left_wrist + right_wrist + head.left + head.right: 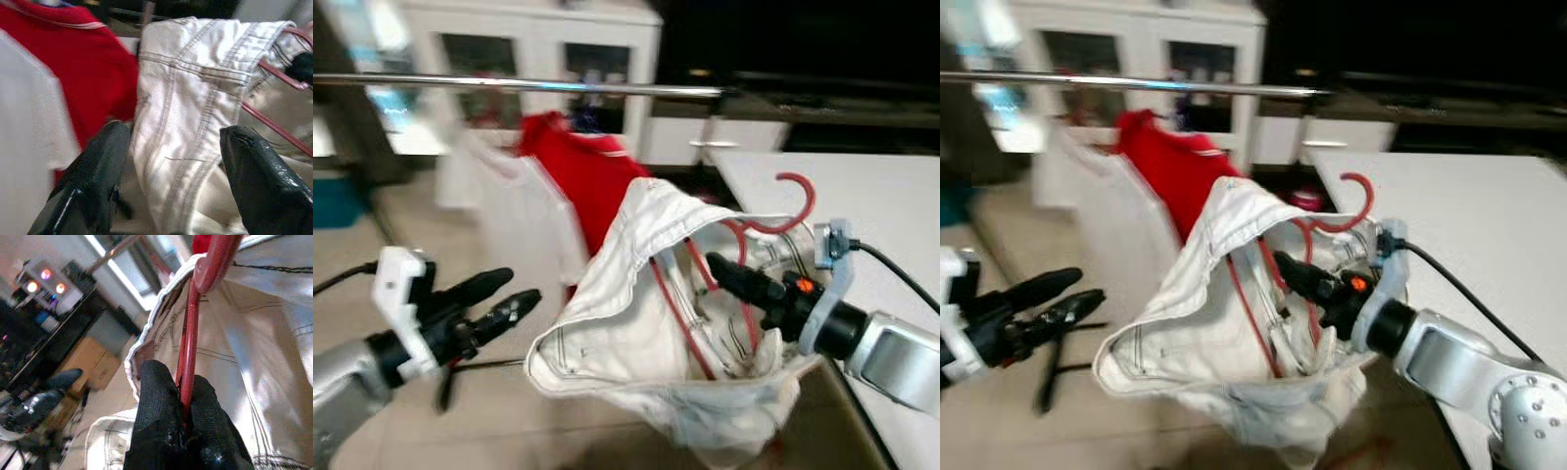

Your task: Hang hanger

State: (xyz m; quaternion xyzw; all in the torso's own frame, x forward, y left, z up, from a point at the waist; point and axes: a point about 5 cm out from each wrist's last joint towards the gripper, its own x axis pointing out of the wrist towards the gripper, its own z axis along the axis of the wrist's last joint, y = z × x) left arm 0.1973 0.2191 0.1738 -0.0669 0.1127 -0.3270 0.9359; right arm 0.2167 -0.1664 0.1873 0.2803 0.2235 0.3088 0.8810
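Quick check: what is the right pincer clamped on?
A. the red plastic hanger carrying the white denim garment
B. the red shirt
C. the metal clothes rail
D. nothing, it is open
A: the right pincer grips the red plastic hanger inside the white denim garment.

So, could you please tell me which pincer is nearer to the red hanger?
Right. The right pincer is clamped on the red hanger inside the white garment; the left pincer is open beside the garment, apart from the hanger.

A home laundry corner: clothes rail (519, 86), hung shirts (587, 171), white glass-fronted cabinets (529, 59), table (891, 215).
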